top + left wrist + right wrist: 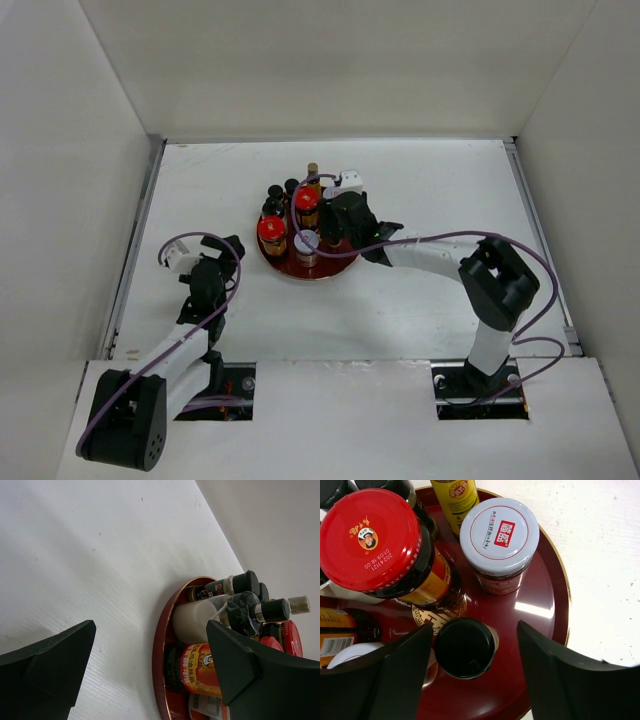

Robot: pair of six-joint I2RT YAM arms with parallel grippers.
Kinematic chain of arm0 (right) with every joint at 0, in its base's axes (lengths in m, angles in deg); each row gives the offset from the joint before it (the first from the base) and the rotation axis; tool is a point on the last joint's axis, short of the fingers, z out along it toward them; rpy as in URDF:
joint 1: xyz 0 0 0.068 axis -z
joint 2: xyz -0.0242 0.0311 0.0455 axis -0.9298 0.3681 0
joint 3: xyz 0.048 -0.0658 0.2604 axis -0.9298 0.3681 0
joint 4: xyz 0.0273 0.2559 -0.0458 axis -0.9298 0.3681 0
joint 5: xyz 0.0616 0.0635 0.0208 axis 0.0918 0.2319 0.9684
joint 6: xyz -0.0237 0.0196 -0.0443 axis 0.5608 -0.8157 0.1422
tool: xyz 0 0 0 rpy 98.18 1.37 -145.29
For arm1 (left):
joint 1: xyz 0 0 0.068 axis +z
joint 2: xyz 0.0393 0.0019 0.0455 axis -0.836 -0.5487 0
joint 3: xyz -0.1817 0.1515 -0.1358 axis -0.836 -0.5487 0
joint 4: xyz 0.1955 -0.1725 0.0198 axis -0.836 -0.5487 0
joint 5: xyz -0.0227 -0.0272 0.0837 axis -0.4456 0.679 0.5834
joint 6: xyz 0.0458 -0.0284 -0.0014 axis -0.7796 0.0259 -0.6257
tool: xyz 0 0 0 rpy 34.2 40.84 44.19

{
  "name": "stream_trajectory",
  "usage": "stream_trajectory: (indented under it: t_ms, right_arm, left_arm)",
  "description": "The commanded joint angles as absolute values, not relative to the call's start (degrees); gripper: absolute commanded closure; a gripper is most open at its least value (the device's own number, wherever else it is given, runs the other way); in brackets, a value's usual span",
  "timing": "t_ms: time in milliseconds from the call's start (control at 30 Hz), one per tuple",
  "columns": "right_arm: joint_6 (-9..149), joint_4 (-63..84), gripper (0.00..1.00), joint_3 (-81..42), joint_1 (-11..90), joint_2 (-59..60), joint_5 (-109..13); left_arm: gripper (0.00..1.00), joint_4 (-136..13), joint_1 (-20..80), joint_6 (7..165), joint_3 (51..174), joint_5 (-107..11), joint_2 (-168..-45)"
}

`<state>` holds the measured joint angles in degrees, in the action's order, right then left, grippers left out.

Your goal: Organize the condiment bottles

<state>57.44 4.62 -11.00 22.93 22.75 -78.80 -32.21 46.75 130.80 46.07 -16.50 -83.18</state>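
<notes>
On my right wrist feed the tray (540, 610) is deep lacquer red, with a thin gold rim and a gold fret motif at its centre. The red-lidded jar (370, 537) carries a small portrait badge and dark printed digits on its bright lid, above an orange-amber label. The white-lidded jar (499, 532) shows a red square logo inside a thin red ring. I see the black-capped bottle (464, 647) plain and glossy, the slim bottle (455, 495) yellow-labelled with an orange-red emblem, and the table (600, 540) white.
</notes>
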Motion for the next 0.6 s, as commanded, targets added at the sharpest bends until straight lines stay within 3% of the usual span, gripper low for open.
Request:
stream_trajectory:
  t_ms: [0, 100, 167, 567]
  right_arm:
    - [57.8, 0.6, 0.21, -11.1, 22.1, 19.2, -79.2]
    - [57.8, 0.5, 0.12, -9.8, 22.0, 15.6, -79.2]
    - [57.8, -0.5, 0.0, -8.2, 22.0, 13.1, -79.7]
    - [53.4, -11.4, 0.0, 12.2, 23.3, -3.2, -93.7]
  left_arm:
    - [0.05, -29.9, 47.5, 132.1, 46.7, -16.2, -82.7]
    - [0.03, -29.9, 47.8, 132.0, 46.5, -16.0, -82.5]
    - [0.0, -30.1, 48.1, 131.8, 46.8, -16.2, -83.0]
    - [0.0, -31.5, 49.0, 131.5, 48.6, -18.0, -82.8]
